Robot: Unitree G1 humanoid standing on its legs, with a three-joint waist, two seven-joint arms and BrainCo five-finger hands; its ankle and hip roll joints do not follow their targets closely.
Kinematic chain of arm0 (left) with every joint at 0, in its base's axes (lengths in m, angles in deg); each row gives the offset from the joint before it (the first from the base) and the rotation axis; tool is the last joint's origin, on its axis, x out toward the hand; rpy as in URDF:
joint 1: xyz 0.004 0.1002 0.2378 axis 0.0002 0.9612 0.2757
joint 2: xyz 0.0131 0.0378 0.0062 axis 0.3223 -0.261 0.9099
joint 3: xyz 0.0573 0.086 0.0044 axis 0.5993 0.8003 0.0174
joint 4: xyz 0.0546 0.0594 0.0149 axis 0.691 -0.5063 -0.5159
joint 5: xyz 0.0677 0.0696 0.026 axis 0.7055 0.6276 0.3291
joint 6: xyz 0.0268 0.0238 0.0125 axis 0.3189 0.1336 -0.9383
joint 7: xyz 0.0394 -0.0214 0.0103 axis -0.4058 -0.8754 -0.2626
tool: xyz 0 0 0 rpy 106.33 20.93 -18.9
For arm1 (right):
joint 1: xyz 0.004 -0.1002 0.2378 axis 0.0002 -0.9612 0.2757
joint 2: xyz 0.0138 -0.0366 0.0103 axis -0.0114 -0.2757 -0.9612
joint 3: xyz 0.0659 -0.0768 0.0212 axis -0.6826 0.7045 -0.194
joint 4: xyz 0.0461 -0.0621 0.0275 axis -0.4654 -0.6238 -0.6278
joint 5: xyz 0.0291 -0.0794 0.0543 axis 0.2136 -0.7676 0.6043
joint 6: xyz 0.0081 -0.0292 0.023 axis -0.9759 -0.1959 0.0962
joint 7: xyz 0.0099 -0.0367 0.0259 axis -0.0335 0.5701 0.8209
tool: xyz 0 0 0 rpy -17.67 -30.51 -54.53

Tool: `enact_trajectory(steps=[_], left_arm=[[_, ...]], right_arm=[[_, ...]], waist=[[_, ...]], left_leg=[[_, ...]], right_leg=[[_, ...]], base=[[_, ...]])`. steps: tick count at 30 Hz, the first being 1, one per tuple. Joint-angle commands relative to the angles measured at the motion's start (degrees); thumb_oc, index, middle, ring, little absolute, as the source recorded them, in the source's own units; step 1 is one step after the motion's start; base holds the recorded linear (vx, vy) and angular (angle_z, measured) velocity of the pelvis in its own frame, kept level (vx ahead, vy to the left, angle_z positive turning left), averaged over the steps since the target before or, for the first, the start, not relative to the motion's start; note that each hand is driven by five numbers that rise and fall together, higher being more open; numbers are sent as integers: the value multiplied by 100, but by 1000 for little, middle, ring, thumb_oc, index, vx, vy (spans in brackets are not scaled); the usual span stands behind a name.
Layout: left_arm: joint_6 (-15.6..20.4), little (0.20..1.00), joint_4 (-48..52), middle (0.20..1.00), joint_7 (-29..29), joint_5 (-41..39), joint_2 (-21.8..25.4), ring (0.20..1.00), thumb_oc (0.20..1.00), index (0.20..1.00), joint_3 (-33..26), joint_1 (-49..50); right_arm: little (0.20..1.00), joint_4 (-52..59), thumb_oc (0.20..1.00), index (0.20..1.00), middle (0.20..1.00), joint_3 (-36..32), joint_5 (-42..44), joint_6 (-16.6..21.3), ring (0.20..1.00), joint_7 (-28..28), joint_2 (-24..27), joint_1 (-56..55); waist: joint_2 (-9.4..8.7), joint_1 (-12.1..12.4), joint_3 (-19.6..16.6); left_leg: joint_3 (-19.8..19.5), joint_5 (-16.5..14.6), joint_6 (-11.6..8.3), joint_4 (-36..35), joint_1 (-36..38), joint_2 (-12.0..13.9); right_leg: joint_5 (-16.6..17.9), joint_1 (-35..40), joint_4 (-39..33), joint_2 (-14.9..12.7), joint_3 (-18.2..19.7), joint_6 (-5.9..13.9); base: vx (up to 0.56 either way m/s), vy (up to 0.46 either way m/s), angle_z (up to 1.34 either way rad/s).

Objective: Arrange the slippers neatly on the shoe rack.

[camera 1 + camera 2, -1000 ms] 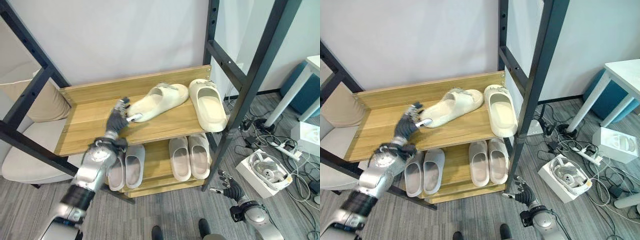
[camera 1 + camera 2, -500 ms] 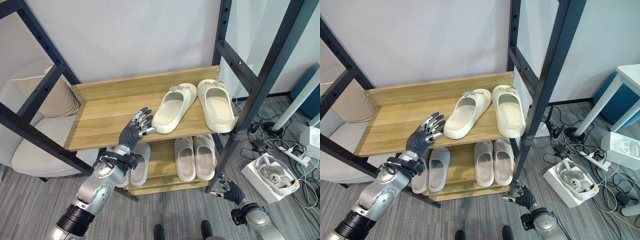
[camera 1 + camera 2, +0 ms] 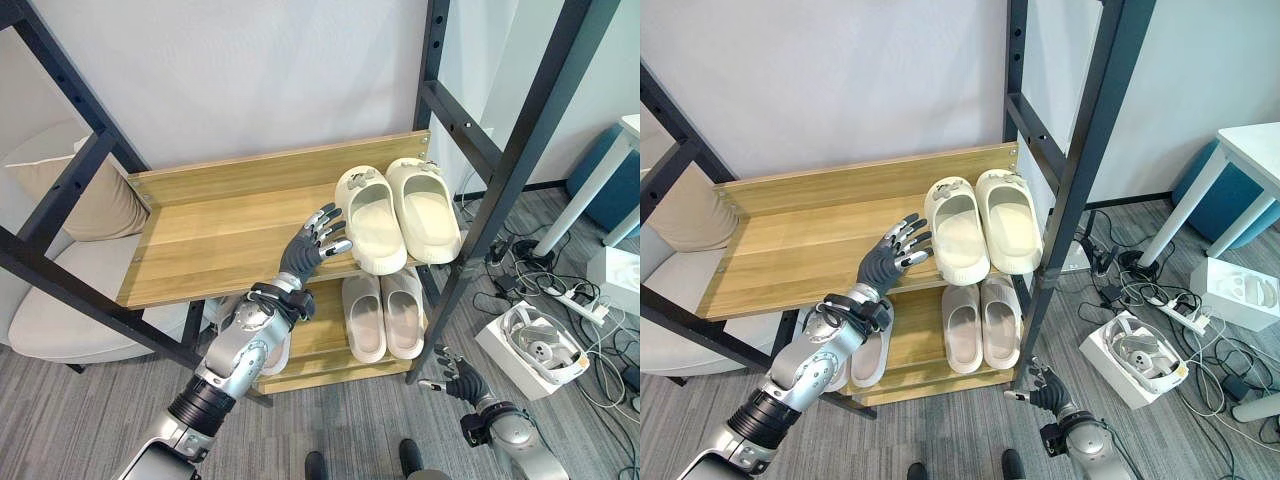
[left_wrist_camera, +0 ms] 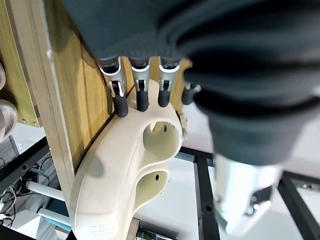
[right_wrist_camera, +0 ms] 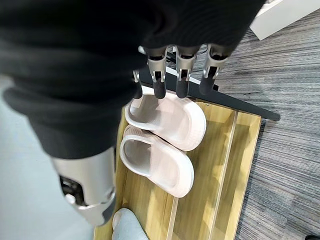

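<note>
Two cream slippers stand side by side at the right end of the wooden upper shelf (image 3: pixel 210 235): the left one (image 3: pixel 372 208) and the right one (image 3: pixel 426 205), toes toward the back. My left hand (image 3: pixel 312 240) is open, its straight fingers (image 4: pixel 142 100) against the outer side of the left cream slipper (image 4: pixel 125 170). On the lower shelf a pale pink pair (image 3: pixel 385 313) sits to the right, and a grey pair (image 3: pixel 868 355) is partly hidden behind my left arm. Down near the floor by the rack's front right post, my right hand (image 3: pixel 455 378) is open and holds nothing.
Black metal posts (image 3: pixel 510 170) frame the rack. A beige armchair with a cushion (image 3: pixel 85 200) stands to the left. On the floor at the right lie a white box with a headset (image 3: pixel 535 345), a power strip and loose cables (image 3: pixel 560 290).
My left hand has swept right along the upper shelf, pushing the left cream slipper round from a slant until it lies parallel beside the other. The camera has shifted a little.
</note>
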Motion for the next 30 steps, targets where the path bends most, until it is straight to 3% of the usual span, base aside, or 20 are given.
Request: enact_trajectory(steps=[1, 5, 7, 12, 15, 16, 18, 20, 26, 30], left_arm=[[370, 1000, -287, 1000, 204, 738, 11, 1000, 1000, 1000, -227, -636], [723, 1000, -103, 1000, 693, 1402, 42, 1000, 1000, 1000, -681, -734], [1000, 1000, 505, 1000, 723, 1465, 142, 1000, 1000, 1000, -917, -625], [1495, 1000, 1918, 1000, -169, 615, 326, 1000, 1000, 1000, -1039, -398], [1374, 1000, 2710, 1000, -1191, -61, 713, 1000, 1000, 1000, -551, -257], [1373, 1000, 2711, 1000, -1197, -67, 717, 1000, 1000, 1000, -553, -254], [1091, 1000, 2899, 1000, -1788, -400, 917, 1000, 1000, 1000, -150, -216], [728, 1000, 2581, 1000, -2417, -488, 1083, 1000, 1000, 1000, 650, 51], [550, 1000, 1662, 1000, -2934, 319, 1399, 1000, 1000, 1000, 1313, 810], [713, 1000, 485, 1000, -2613, 1320, 1315, 1000, 1000, 1000, 938, 1900]], right_arm=[[1000, 105, 1000, 1000, 1000, -4, 183, 274, 1000, -45, -129, 171], [1000, 46, 1000, 1000, 1000, -9, 165, 422, 1000, -154, -181, 158], [1000, 20, 1000, 1000, 1000, -52, 193, 517, 1000, -219, -200, 134], [1000, -41, 1000, 1000, 1000, -62, 303, 583, 1000, -108, -277, -3], [1000, -98, 1000, 1000, 1000, 17, 336, 567, 1000, 28, -323, 33], [1000, -99, 1000, 1000, 1000, 18, 336, 568, 1000, 29, -327, 32], [1000, -71, 1000, 1000, 1000, 78, 312, 556, 1000, 123, -311, 67], [1000, -63, 1000, 1000, 1000, 186, 235, 554, 1000, 227, -243, 191], [1000, -200, 1000, 1000, 1000, 251, 219, 585, 1000, 275, -213, 377], [1000, -274, 1000, 1000, 1000, 208, 257, 611, 1000, 213, -258, 412]], waist=[[-303, 45, 37], [-332, 84, 43], [-356, 121, 54], [-395, 187, 23], [-412, 246, -14], [-416, 246, -16], [-420, 254, -42], [-406, 253, -62], [-398, 261, -82], [-418, 318, -89]], left_leg=[[-198, -529, 2, -29, 291, -90], [-259, -519, -7, -29, 278, -99], [-299, -514, -12, -29, 274, -103], [-322, -533, -30, -29, 281, -97], [-342, -551, -35, -29, 283, -94], [-342, -552, -35, -29, 283, -94], [-351, -561, -37, -29, 290, -95], [-330, -566, -30, -29, 316, -86], [-308, -590, -18, -29, 372, -75], [-313, -598, 1, -29, 422, -68]], right_leg=[[-269, 24, 1, -191, -329, 118], [-293, 65, 1, -187, -388, 104], [-301, 88, 1, -189, -434, 102], [-320, 142, 1, -199, -496, 112], [-317, 168, 1, -207, -544, 120], [-318, 169, 1, -207, -544, 120], [-325, 184, 1, -204, -550, 126], [-324, 211, 1, -197, -555, 130], [-333, 252, 1, -180, -542, 131], [-343, 282, 2, -169, -534, 106]], base=[[0, 0, 0], [0, 0, 0], [-7, -4, 2], [-8, 10, 10], [-12, 11, 9], [0, 0, 0], [0, 0, 0], [0, 0, 0], [-2, 6, -1], [0, 0, 0]])
